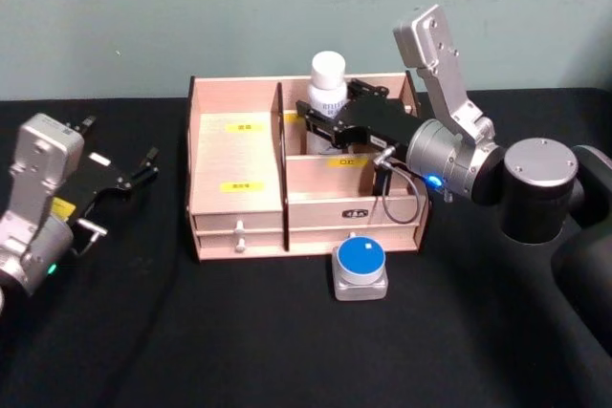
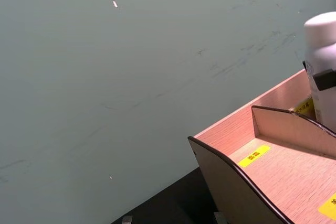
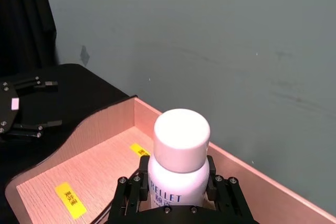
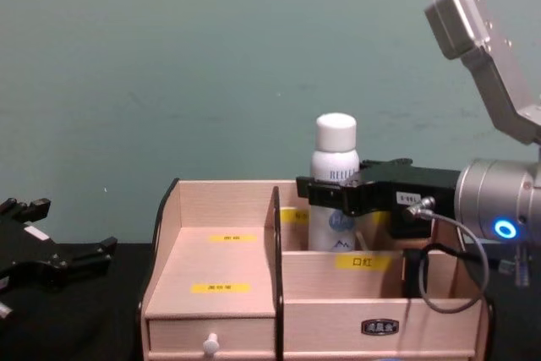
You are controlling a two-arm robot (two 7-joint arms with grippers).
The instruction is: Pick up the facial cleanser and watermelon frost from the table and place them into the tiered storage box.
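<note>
Your right gripper (image 1: 323, 117) is clamped on the white cleanser bottle (image 1: 327, 75) just below its cap, holding it upright in the back right compartment of the wooden storage box (image 1: 234, 155); you cannot tell whether its base touches the floor there. The small blue-lidded pot (image 1: 360, 263) stands on the black table (image 1: 239, 341) just in front of the box. Your left gripper (image 1: 122, 140) sits well to the left, fingers apart

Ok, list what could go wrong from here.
1. The tall bottle is held upright by the right gripper in the box's back compartment. If it isn't seated, release could topple it.
2. The gripper's cable loops down by the box front and might snag on withdrawal.
The left gripper sits open, idle.
</note>
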